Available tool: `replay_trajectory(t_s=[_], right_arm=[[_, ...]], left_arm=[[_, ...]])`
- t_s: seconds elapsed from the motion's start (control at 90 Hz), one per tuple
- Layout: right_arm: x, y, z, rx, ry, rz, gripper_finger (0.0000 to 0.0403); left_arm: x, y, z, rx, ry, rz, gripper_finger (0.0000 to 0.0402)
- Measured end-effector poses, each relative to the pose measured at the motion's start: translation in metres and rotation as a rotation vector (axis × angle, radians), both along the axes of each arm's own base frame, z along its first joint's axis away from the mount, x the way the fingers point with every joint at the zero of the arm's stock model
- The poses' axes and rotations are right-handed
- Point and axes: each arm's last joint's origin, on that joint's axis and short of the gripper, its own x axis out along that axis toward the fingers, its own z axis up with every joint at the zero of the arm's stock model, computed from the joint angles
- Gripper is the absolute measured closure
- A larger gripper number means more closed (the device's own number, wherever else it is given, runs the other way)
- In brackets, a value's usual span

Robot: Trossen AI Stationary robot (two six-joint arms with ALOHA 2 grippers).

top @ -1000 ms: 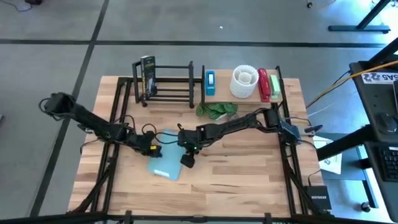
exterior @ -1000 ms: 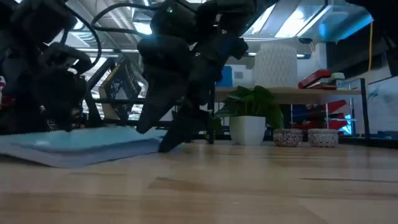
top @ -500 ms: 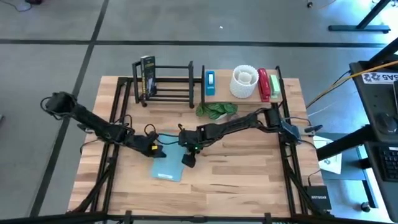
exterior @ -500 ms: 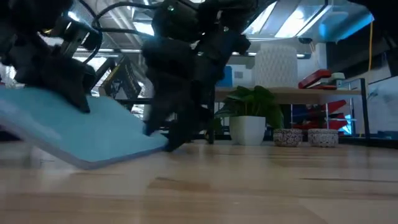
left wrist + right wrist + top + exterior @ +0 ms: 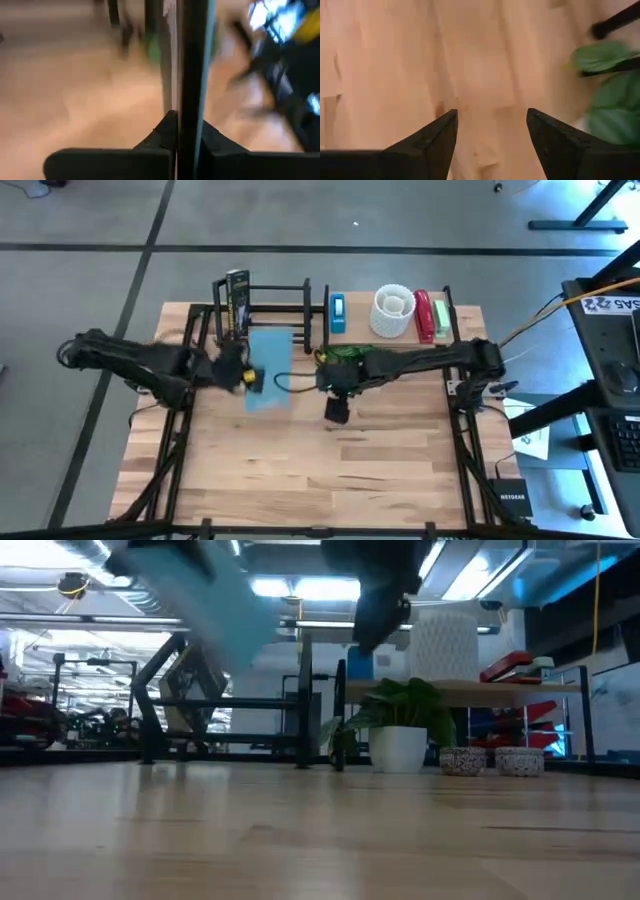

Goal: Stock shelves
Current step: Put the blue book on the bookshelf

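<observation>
1. The left gripper (image 5: pixel 243 372) is clenched on the near edge of a thin light-blue book (image 5: pixel 267 367) and holds it lifted above the surface (image 5: pixel 380 470), just in front of the black rack (image 5: pixel 265 312).
2. I judge the book light and rather stiff, because it keeps flat while held by one edge only. The cover looks smooth, so it may slip; a hold close to the spine seems safer.
3. The black rack already holds one dark book (image 5: pixel 236 302) upright at its left end; the slots to the right of it are free.
4. Right of the rack, the wood shelf board (image 5: pixel 440 332) carries a blue box (image 5: pixel 338 313), a white ribbed pot (image 5: pixel 393 311) and a red stapler (image 5: pixel 424 315).
5. The right gripper (image 5: pixel 336 411) hangs released, holding nothing, in front of the shelf board beside a green plant (image 5: pixel 393 710).
6. The room behind the rack is a workshop with bright ceiling lights.
</observation>
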Motion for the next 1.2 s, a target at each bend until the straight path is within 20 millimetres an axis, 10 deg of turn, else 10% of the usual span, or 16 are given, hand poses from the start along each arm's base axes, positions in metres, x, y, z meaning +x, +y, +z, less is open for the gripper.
replay_trajectory(t_s=[0.233,0.589,1.2], right_arm=[[-0.008,-0.024,0.014,-0.051,-0.025,0.021,0.0183],[-0.01,-0.041,0.012,-0.07,0.015,0.099,0.0183],[-0.01,-0.04,0.013,-0.129,0.026,0.231,0.0183]], left_arm=[[0.021,0.068,0.051,0.34,0.185,0.224,0.0401],[0.048,0.178,-0.015,0.061,0.46,0.341,0.0401],[0.036,0.214,-0.045,-0.132,0.534,0.51,0.0392]])
